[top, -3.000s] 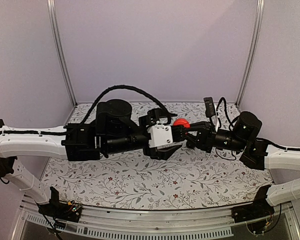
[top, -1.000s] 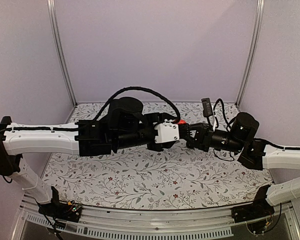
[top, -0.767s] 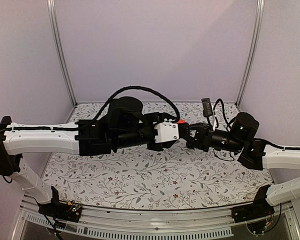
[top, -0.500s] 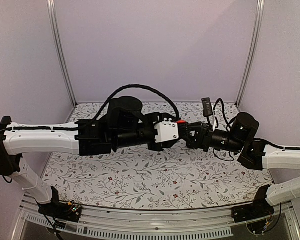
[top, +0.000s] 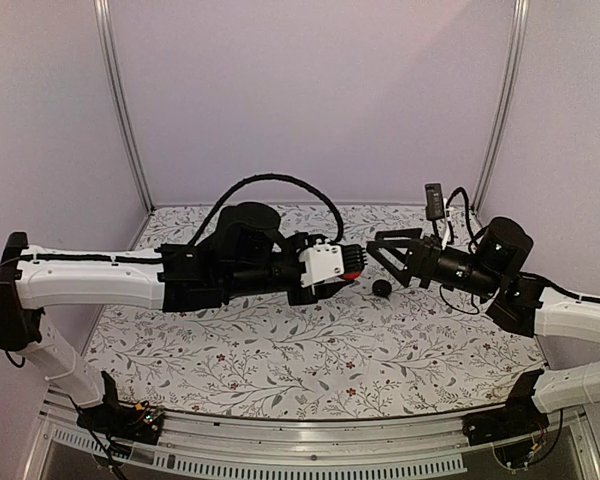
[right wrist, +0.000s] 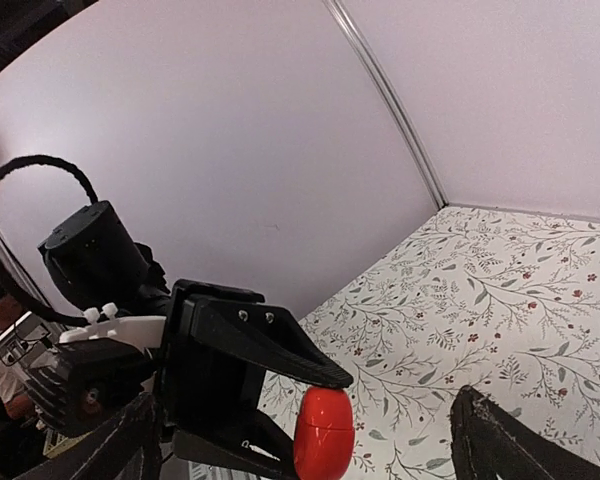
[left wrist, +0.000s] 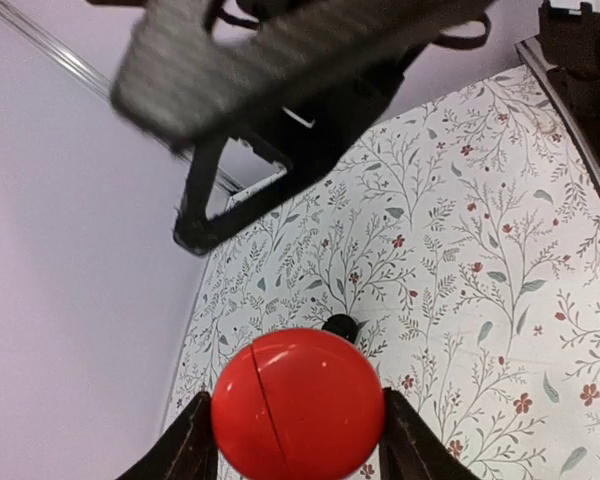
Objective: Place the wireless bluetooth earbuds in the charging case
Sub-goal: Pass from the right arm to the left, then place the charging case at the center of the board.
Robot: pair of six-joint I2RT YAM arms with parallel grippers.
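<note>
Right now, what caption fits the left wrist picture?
Left pincer grips a red case; a small black piece lies beyond.

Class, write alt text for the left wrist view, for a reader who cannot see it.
The left gripper holds a round red case at the bottom of the frame. Behind it a small black piece lies on the floral table; the right gripper hangs blurred above, jaws open.
</note>
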